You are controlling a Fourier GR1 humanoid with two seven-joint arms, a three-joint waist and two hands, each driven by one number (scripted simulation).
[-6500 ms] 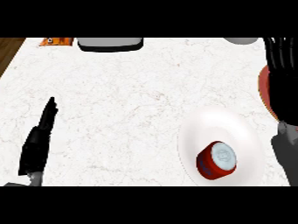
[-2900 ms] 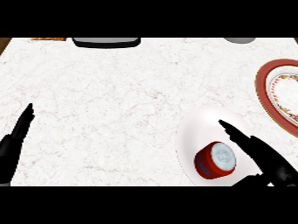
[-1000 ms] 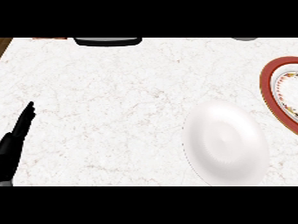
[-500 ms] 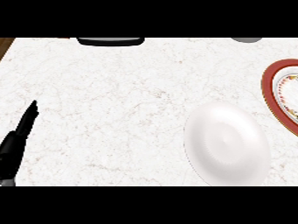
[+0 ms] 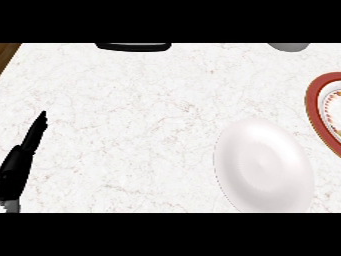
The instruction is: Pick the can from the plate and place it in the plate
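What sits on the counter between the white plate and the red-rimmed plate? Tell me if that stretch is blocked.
Nothing visible blocks it. The white plate and the red-rimmed plate lie side by side with only bare counter between them. The can and the right hand are out of view. The left hand rests open at the left edge.

Plain white plate lying flat at lower right; red-rimmed patterned plate just beside it, cut by right edge.
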